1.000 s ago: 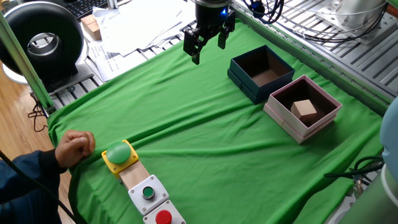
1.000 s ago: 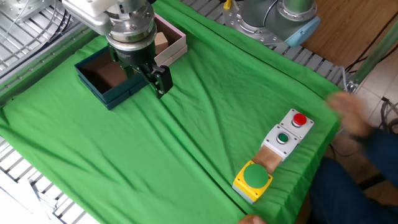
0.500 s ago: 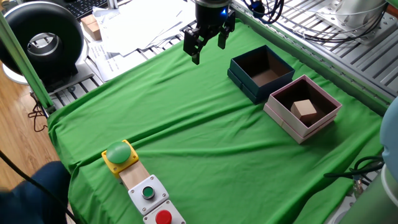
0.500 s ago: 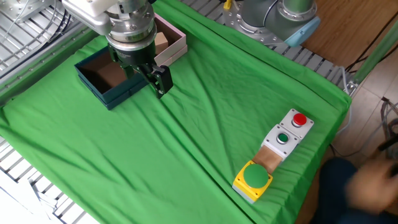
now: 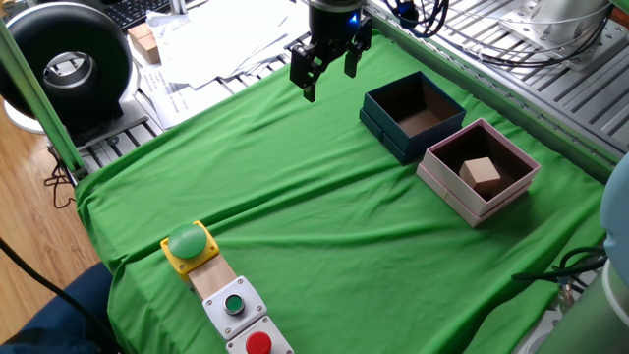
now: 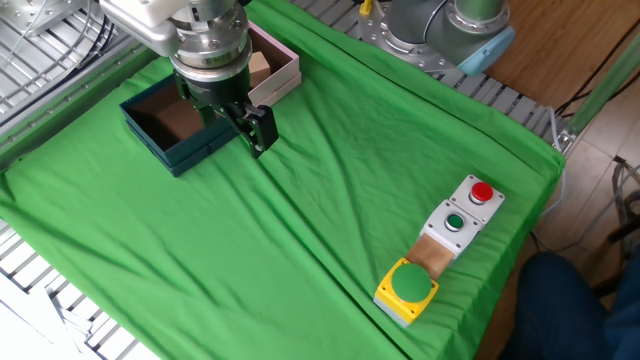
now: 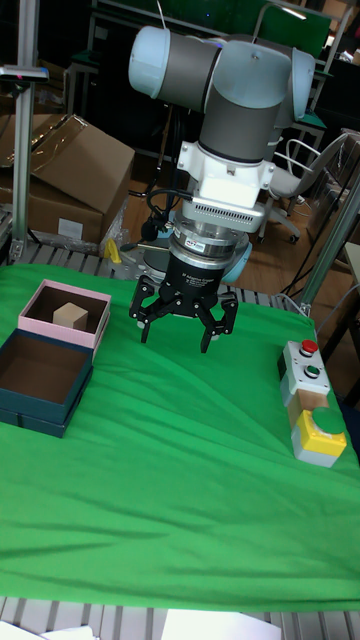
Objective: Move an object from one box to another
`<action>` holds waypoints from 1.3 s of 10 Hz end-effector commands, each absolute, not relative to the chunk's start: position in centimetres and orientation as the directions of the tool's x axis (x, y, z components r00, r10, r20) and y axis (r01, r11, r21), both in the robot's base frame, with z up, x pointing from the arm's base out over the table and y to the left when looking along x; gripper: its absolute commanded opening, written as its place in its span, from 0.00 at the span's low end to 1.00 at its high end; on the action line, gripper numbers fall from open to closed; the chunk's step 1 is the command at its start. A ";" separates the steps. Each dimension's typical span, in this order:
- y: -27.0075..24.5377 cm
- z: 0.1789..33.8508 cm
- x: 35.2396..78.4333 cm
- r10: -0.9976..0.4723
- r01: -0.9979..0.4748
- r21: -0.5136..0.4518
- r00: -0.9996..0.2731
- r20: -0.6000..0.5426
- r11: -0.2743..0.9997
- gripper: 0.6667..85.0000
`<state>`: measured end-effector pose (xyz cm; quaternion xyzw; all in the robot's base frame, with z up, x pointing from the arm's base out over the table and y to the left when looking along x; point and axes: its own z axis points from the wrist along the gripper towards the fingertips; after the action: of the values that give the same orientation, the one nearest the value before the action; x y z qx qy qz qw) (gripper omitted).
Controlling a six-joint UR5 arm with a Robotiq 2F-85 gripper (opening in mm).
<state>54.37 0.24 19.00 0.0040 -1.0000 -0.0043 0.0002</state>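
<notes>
I see the small light-tan wooden cube (image 5: pixel 482 173) sitting on the dark maroon floor of the square pale-pink box (image 5: pixel 447 195), roughly in the middle and clear of the walls. Touching that box along one side is the square dark navy-blue box (image 5: pixel 383 130) with a brown floor, and I see nothing in it. Both rest on the green cloth (image 5: pixel 295 197) that covers the table.

My black two-finger gripper (image 7: pixel 175 335) hangs over bare cloth with its fingers spread wide, pointing down and holding nothing. It is apart from both boxes.

Towards the opposite edge of the cloth lies a row of controls: a yellow box with a green dome button (image 5: pixel 189 244), then a grey unit with a small green button (image 5: pixel 234 303) and a red one (image 5: pixel 257 344).
</notes>
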 end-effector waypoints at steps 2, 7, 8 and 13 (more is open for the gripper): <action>2.7 19.4 49.6 0.050 0.064 0.073 -0.981 0.186 0.995 0.02; 2.3 19.4 49.5 0.041 0.054 0.061 -0.981 0.188 0.997 0.02; 1.8 19.5 49.3 0.028 0.040 0.059 -0.981 0.193 0.997 0.02; -4.2 20.9 48.4 -0.163 -0.155 0.067 -0.977 0.140 0.986 0.02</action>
<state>49.00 -1.50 19.82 0.0329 -0.9959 -0.0264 0.0803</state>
